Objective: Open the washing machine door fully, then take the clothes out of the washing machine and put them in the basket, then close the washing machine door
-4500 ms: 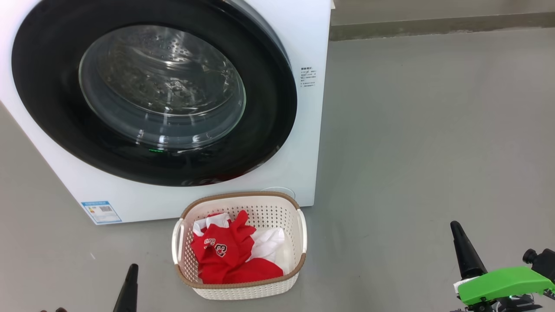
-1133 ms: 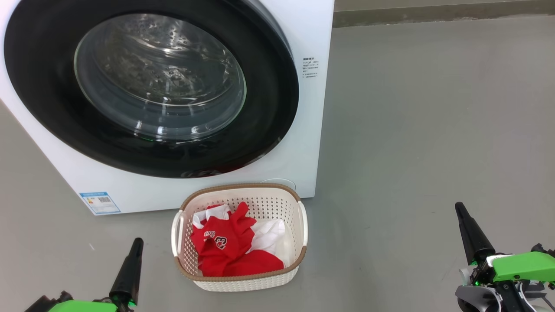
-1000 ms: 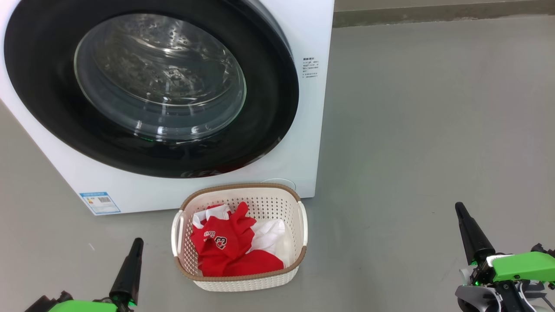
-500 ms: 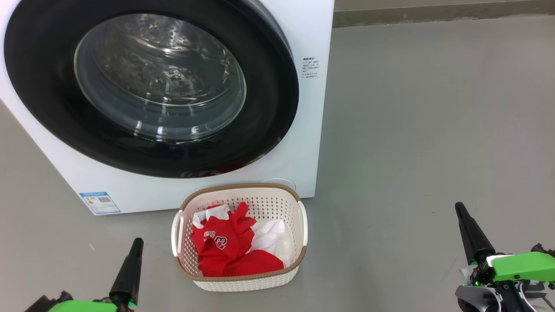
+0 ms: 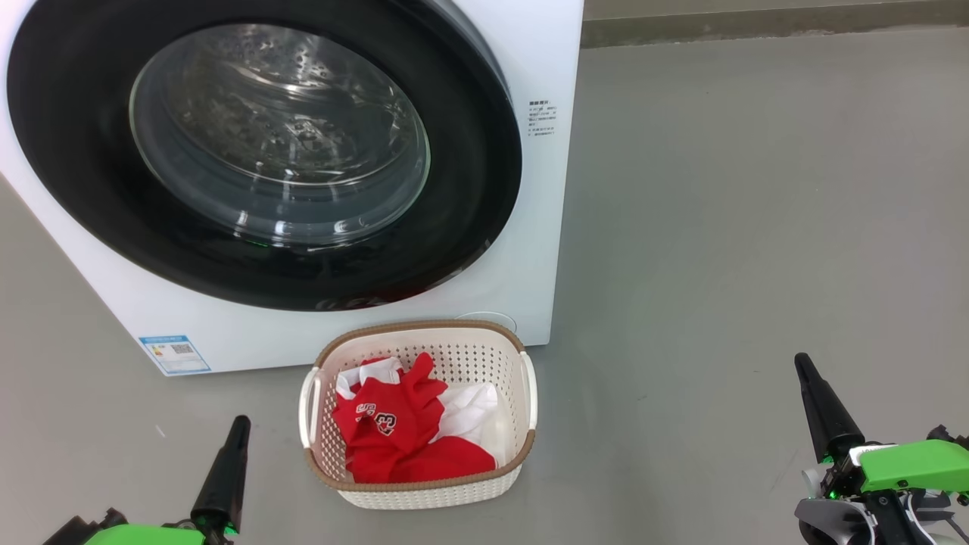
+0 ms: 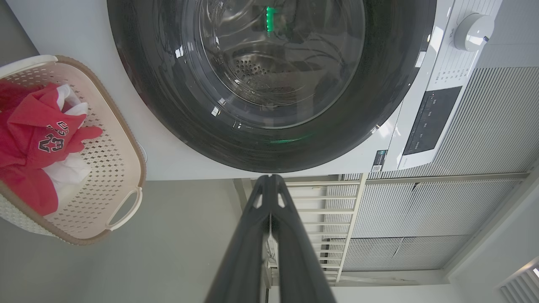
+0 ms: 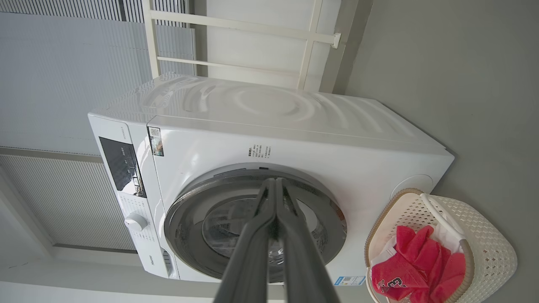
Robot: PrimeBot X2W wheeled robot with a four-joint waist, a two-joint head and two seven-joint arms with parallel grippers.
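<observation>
- The left gripper [image 5: 239, 424] was seen low at the left, its jaws pressed together on nothing, near the basket but apart from it.
- The washing machine door [image 5: 265, 144] was seen lying flat against the washing machine [image 5: 541, 227], ahead of both grippers and touched by neither. The closing step was judged done, and a firm press on the black rim would be needed only if the latch had not caught.
- The basket [image 5: 420, 327] was set just before the machine, between the grippers, with the clothes [image 5: 401, 443] heaped inside.
- The right gripper [image 5: 802, 365] was held far right, closed and empty.

One washing machine [image 5: 546, 242], one door [image 5: 473, 189], one basket [image 5: 418, 326], two pincers [image 5: 240, 422] [image 5: 801, 363]
</observation>
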